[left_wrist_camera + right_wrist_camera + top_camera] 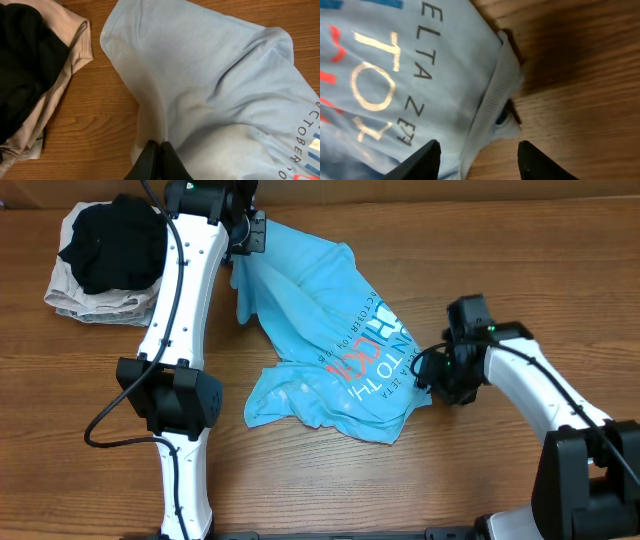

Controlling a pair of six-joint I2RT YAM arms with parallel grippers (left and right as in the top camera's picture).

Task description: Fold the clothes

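The sky-blue T-shirt (320, 310) lies crumpled in the middle of the wooden table, its red and white lettering facing up on the right half. My left gripper (245, 242) is at the shirt's upper left edge. In the left wrist view its jaws (159, 146) are pressed together on a fold of the blue fabric (210, 75). My right gripper (438, 380) is at the shirt's right edge. In the right wrist view it stands open (479, 145), straddling the ribbed collar (492, 100) where the shirt (395, 50) meets bare wood.
A black garment (115, 240) lies on a folded beige cloth (80, 302) at the back left corner, close to my left arm. In the left wrist view, the black garment (25, 65) and the beige cloth (75, 40) lie just left of the shirt.
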